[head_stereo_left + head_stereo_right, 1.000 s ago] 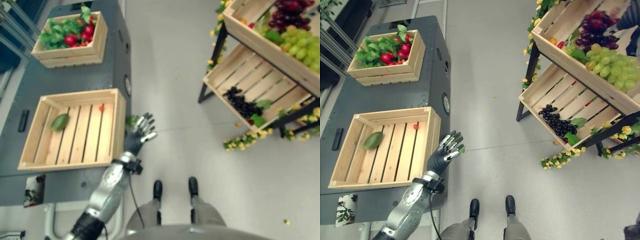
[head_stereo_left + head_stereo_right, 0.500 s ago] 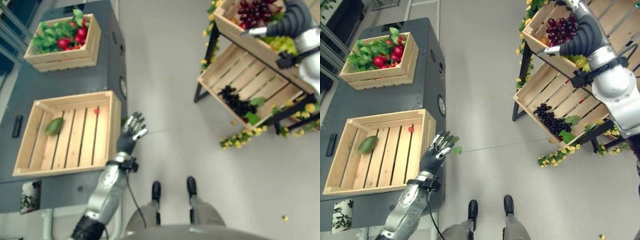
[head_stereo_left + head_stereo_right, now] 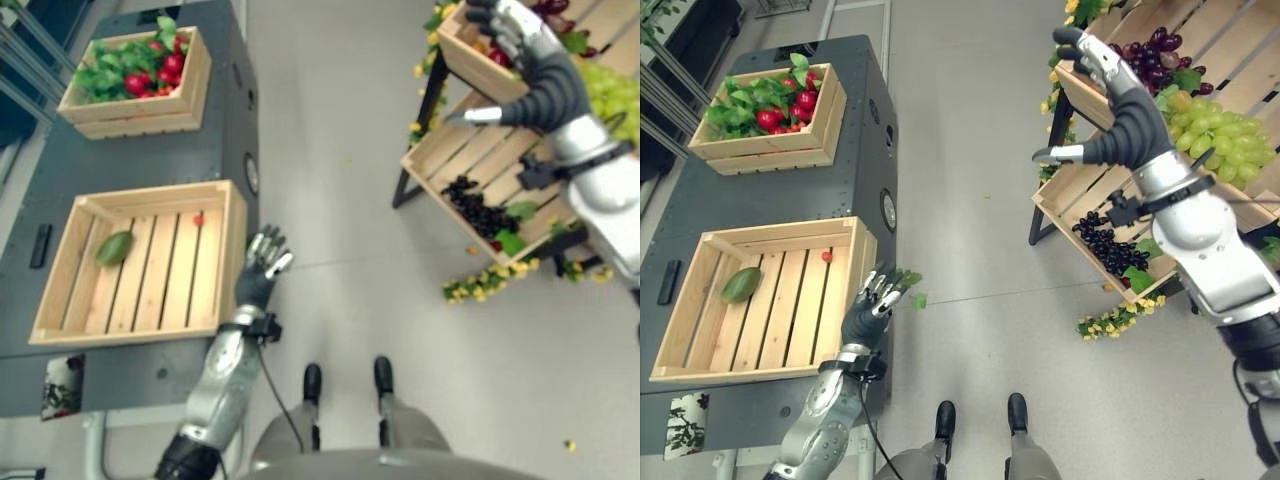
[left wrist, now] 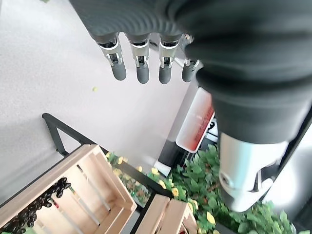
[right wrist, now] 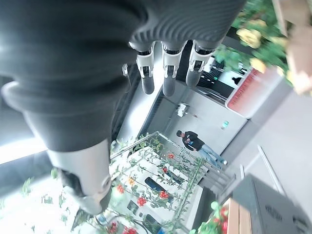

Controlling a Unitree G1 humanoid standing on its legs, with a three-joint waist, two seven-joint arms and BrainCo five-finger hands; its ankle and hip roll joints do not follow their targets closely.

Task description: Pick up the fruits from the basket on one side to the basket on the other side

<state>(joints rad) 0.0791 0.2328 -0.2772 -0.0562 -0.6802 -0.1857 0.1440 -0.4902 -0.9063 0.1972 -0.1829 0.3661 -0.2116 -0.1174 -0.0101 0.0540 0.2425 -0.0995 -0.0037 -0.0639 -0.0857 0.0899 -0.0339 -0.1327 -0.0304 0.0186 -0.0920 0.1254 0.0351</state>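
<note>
Since my right hand hangs in front of the black-framed, tilted wooden rack, fingers spread and holding nothing, the fruit is all still in its crates. Largest first: the dark grey metal cabinet on my left, flat-topped, carrying two pale slatted wooden crates. Its near crate holds one smooth green oval fruit and one small red fruit; the far crate is packed with red fruits among green leaves. On the rack's upper slatted tray lie a dark red grape bunch and a light green grape bunch; the lower tray holds a black grape bunch with green leaves.

Handling, my judgement: grape bunches look light, lumpy and loosely jointed, glossy, probably slippery; squeezing single grapes risks shedding them. Best cupped under the widest part with curled fingers, thumb across the top. Whether real or artificial, I cannot tell.

My left hand rests loose and empty, fingers straight, beside the near crate's corner
</note>
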